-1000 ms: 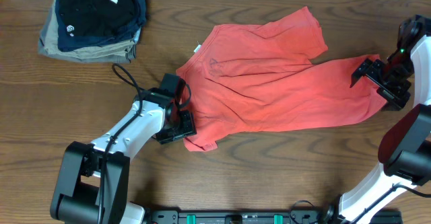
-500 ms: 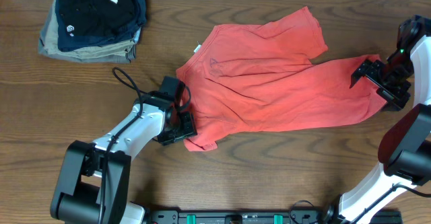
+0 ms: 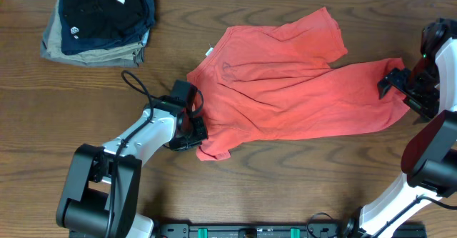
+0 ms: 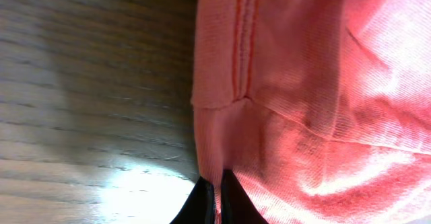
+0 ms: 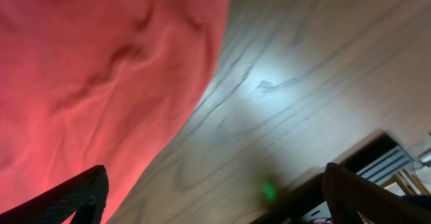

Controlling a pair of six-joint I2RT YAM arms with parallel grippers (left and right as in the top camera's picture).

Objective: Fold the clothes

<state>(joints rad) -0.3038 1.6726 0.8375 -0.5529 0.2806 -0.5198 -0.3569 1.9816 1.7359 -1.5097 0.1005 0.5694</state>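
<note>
Since a second ago, left gripper (image 3: 198,136) has gone from parted to closed, and right gripper (image 3: 393,85) has slid a little toward the right edge; T-shirt (image 3: 285,88) itself looks unmoved. Left wrist view: the two dark fingertips (image 4: 202,200) are pressed together, pinching the edge of the coral-red fabric just below a double-stitched seam (image 4: 242,42), wood grain to the left of it. Overhead, that pinch sits at the shirt's lower-left corner. T-shirt lies spread and wrinkled across the middle of the brown surface (image 3: 285,188), one part folded over toward the top, small white neck label (image 3: 209,51) at its upper-left edge. Right gripper is wide open at the shirt's far right end, holding nothing; its wrist view shows red cloth at left, bare wood at right, the cloth by the left fingertip but not between the spread fingers. Folded stack (image 3: 100,20) of dark and khaki garments sits in the top-left corner, well apart from the shirt.
</note>
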